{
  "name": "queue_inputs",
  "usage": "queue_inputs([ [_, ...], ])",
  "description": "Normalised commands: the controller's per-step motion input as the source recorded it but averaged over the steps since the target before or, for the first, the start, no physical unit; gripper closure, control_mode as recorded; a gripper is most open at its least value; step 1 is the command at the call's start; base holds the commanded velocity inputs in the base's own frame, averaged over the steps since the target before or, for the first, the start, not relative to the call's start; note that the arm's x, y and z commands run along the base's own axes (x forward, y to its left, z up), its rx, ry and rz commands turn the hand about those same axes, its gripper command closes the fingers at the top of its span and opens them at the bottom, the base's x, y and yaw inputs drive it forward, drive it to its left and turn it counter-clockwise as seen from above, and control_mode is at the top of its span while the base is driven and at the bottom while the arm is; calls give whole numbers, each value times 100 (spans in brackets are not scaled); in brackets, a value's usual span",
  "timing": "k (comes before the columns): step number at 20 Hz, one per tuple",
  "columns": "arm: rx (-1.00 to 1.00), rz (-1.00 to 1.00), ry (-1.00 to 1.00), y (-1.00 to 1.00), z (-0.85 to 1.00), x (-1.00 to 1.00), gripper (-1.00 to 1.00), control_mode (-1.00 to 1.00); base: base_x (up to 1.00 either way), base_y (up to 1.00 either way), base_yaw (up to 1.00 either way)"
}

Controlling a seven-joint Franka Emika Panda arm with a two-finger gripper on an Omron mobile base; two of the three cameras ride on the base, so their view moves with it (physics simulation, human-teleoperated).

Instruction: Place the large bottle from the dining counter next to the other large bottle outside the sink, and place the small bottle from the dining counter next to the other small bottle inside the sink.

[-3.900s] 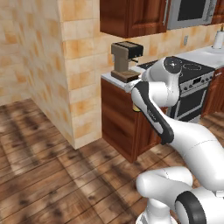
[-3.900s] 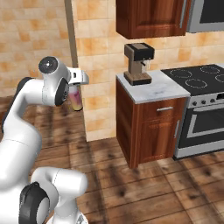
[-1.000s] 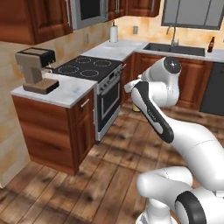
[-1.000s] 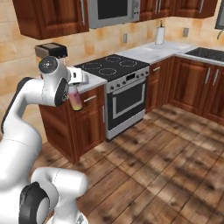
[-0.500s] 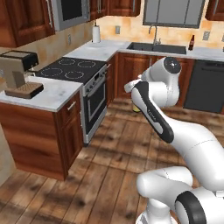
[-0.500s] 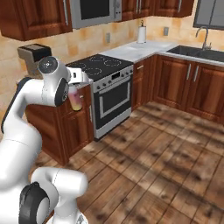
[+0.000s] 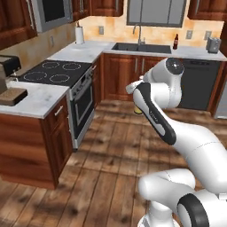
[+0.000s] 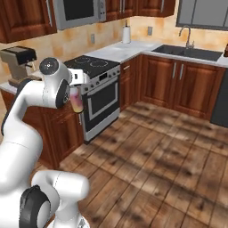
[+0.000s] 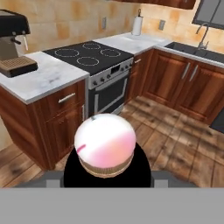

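Pincer: the gripper (image 8: pixel 76 99) is seen closed about the large bottle (image 8: pixel 77 100), carried upright above the floor.
Change: the whole view has swung from the stove toward the sink (image 7: pixel 142 47); the base has turned, so delivery is judged underway.
Sink: contents cannot be told; 1 brown bottle (image 7: pixel 176 41) stands beside it.

The surface (image 7: pixel 91 51) runs in an L: one arm along the left wall, the other along the back wall under the window. The coffee machine (image 7: pixel 8 80) stands at the near end of the left arm, the stove (image 7: pixel 55 72) behind it, the paper roll (image 7: pixel 80 33) in the back corner. The sink (image 7: pixel 141 47) sits in the back arm, with a bottle (image 7: pixel 176 41) at its right edge and a toaster (image 7: pixel 213 44) further right. The large bottle (image 8: pixel 76 99) hangs over the floor, before the stove.
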Motion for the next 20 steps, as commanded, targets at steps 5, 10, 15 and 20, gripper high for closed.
queue_inputs([
  [5, 0, 0, 0, 0, 0, 0, 100, 100, 0, 0, -23],
  [10, 0, 0, 0, 0, 0, 0, 100, 100, 0, 0, -23],
  [15, 0, 0, 0, 0, 0, 0, 100, 100, 0, 0, -23],
  [20, 0, 0, 0, 0, 0, 0, 100, 100, 0, 0, -24],
])
